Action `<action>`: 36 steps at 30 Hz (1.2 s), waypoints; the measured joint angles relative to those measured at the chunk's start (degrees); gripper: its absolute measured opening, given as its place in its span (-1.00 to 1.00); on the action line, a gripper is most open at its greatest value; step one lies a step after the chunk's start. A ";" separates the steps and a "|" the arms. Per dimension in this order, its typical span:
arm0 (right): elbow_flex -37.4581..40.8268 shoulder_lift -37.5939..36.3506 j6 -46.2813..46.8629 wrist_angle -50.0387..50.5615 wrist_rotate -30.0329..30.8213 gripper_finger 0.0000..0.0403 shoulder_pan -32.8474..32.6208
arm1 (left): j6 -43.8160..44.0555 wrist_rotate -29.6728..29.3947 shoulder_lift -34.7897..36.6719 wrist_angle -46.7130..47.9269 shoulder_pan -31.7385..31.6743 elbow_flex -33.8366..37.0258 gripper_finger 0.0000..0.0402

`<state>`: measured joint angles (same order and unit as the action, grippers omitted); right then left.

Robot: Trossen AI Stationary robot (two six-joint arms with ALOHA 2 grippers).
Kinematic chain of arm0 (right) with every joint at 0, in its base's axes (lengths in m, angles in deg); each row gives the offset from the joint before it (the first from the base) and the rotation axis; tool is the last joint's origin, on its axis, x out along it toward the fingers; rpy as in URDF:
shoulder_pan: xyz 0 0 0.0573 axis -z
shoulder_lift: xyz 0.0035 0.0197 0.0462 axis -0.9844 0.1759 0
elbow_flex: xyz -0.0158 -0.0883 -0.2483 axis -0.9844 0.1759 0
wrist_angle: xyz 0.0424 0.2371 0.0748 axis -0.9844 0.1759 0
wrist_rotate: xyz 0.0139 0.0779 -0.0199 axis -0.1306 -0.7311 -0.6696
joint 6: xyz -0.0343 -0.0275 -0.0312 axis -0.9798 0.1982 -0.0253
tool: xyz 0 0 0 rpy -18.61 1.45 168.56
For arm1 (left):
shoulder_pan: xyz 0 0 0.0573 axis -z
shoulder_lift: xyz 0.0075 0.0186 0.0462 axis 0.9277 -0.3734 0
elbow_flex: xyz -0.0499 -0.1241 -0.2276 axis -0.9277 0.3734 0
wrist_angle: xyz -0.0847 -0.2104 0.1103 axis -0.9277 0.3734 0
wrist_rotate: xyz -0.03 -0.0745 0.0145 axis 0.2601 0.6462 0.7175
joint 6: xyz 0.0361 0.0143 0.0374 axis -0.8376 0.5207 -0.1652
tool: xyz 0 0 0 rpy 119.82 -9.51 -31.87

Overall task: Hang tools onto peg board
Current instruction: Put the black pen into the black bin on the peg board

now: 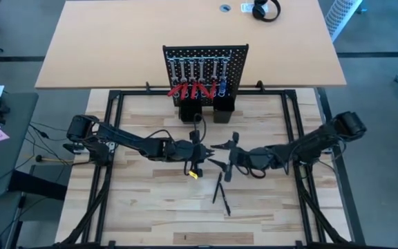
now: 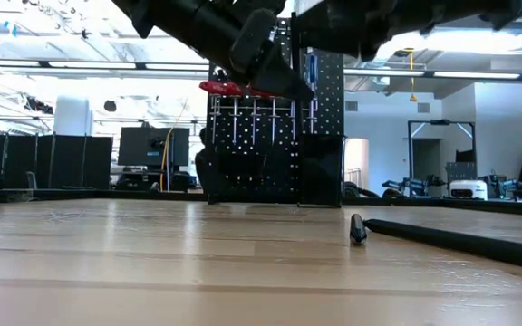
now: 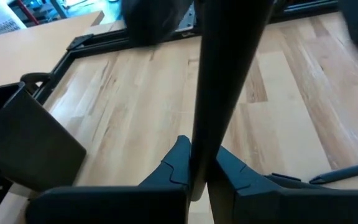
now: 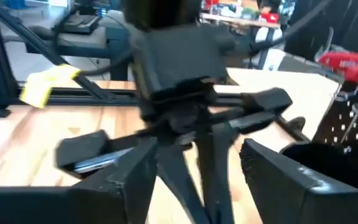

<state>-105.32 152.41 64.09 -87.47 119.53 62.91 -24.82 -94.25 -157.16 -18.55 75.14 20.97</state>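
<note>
The left pincer [image 3: 199, 177] is clamped on a thin, matte black stick-like tool [image 3: 222, 93], held above the pale wood-plank surface [image 1: 150, 200] in front of the upright black perforated peg board [image 1: 205, 69]. The right pincer [image 1: 226, 155] hovers just beside it with fingers spread apart. Two more slim black stick tools [image 1: 221, 190] lie crossed on the planks nearby.

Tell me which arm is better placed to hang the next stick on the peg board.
Left. The left tool is shut on a black stick, with the peg board just ahead. The right tool is open and holds nothing.
</note>
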 joint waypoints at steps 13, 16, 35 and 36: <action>0.02 0.55 3.08 -0.41 -9.88 -0.43 4.05 | 0.00 -0.04 0.00 0.03 -0.02 0.02 -0.94; 0.02 0.55 3.07 -0.35 -10.21 -0.56 4.10 | 0.07 -0.06 0.00 -0.04 -0.02 0.02 -0.94; 1.66 -1.85 -1.82 -5.52 5.41 -0.85 3.44 | 4.10 -2.26 6.09 18.45 -2.27 0.07 -0.10; 2.44 -2.60 -3.81 -7.98 8.00 -0.85 3.64 | 5.11 -4.02 7.27 20.96 -2.49 0.07 -0.08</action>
<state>-102.88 149.81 60.28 -95.45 127.53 66.55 -19.72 -98.28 -149.89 2.41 72.65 21.04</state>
